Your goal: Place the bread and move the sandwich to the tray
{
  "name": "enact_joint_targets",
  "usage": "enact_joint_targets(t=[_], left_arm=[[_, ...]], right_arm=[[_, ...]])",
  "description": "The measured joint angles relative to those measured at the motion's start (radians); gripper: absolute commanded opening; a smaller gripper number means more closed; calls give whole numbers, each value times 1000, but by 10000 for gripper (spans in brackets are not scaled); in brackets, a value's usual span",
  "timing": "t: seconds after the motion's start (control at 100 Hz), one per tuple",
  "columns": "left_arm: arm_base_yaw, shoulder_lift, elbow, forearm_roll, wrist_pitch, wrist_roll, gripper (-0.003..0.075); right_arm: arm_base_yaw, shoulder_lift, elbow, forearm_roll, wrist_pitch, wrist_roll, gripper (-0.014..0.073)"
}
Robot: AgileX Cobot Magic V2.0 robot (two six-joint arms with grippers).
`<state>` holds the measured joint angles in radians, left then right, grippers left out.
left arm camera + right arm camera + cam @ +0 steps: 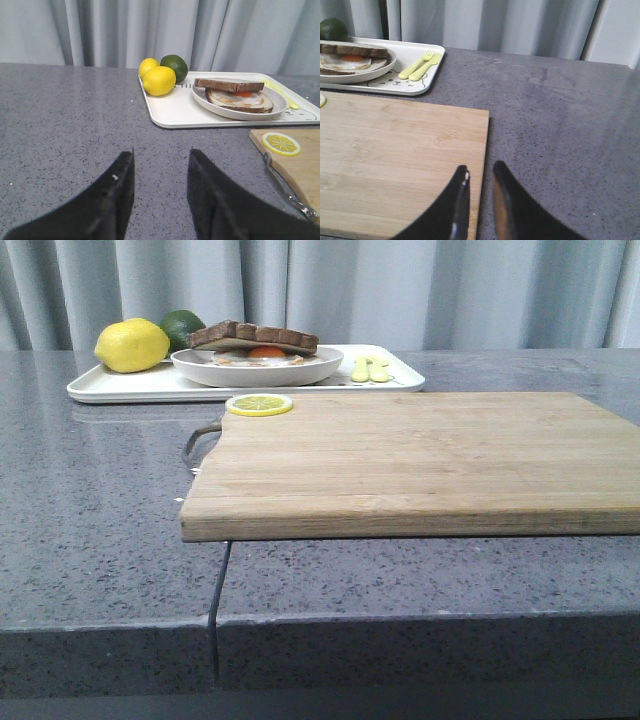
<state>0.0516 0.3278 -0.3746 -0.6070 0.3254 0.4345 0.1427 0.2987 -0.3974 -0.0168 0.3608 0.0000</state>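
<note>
A board with a lemon slice lies nearest; both claws, left (160,187) and right (479,200), hang spread and empty, the sandwich (255,343) already plated on the tray (120,385), where a bump could slide its top slice.

The counter (100,540) looks like grey speckled stone with a soft sheen, and the cutting board (420,460) is pale wood with a visible grain — matt, with a thin metal handle (287,192). The tray (175,112) and plate (280,105) are smooth and white, faintly glossy; the bread (229,84) has a rough brown crust, the lemon (132,345) a waxy dimpled skin — and behind hangs grey cloth, the curtain (450,290).
</note>
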Motion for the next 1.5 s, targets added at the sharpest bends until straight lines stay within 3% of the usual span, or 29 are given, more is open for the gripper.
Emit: enact_joint_targets(t=[0.12, 0.18, 1.23, 1.41, 1.5], left_arm=[[0, 0, 13, 0, 0, 2, 51], [0, 0, 14, 0, 0, 2, -20], [0, 0, 19, 0, -6, 2, -19], [0, -16, 32, 115, -6, -13, -19], [0, -49, 70, 239, -24, -116, -19]], right_arm=[[0, 0, 0, -2, 0, 0, -103], [0, 0, 0, -2, 0, 0, -118], [0, 0, 2, -2, 14, -6, -116], [0, 0, 4, -2, 14, 0, -116], [0, 0, 4, -2, 14, -6, -116]])
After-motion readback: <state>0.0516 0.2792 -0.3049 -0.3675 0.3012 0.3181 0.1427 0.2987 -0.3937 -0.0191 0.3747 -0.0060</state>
